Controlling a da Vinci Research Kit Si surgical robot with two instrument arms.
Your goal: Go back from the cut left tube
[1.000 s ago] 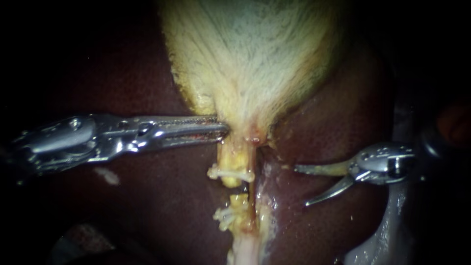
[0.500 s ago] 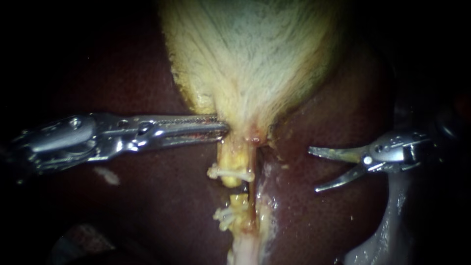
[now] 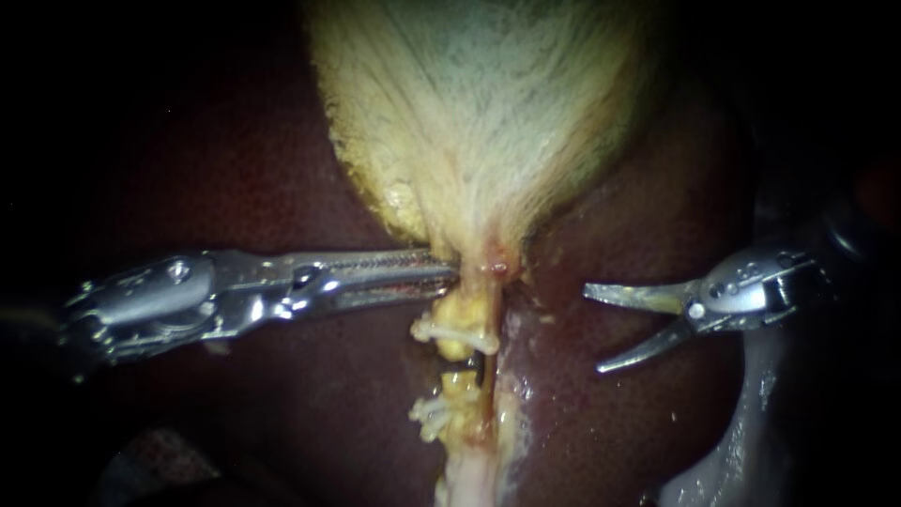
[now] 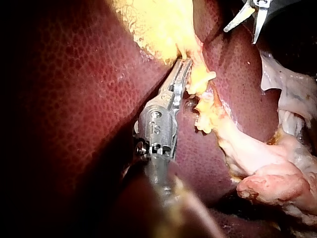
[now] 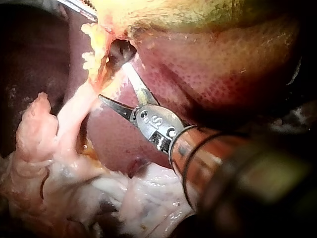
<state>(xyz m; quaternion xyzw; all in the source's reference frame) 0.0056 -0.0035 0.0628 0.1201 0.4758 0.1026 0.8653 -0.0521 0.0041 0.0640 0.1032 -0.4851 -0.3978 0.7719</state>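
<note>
1. The cut tube (image 3: pixel 459 315) sits in the middle, just on the near side of the thin end of the gallbladder (image 3: pixel 479 113). Its long way runs from far to near (like a string hanging from a bag).
2. The tube is in two pieces with a small gap between them. The far piece points its cut end to the near side. The near piece points its cut end back to the far side.
3. A far clip (image 3: pixel 449 330) lies across the far piece. The near clips (image 3: pixel 432 413) sit on the left side of the near piece.
4. The left instrument (image 3: pixel 450 278) comes in flat from the left. Its jaws are pinched tight on the gallbladder's thin end, right where the far piece starts.
5. The right instrument (image 3: pixel 592 329) is off to the right, well apart from the tube, over the dark red liver (image 3: pixel 601 427). Its two curved jaws are spread wide with nothing in them, and their tips point left.
</note>
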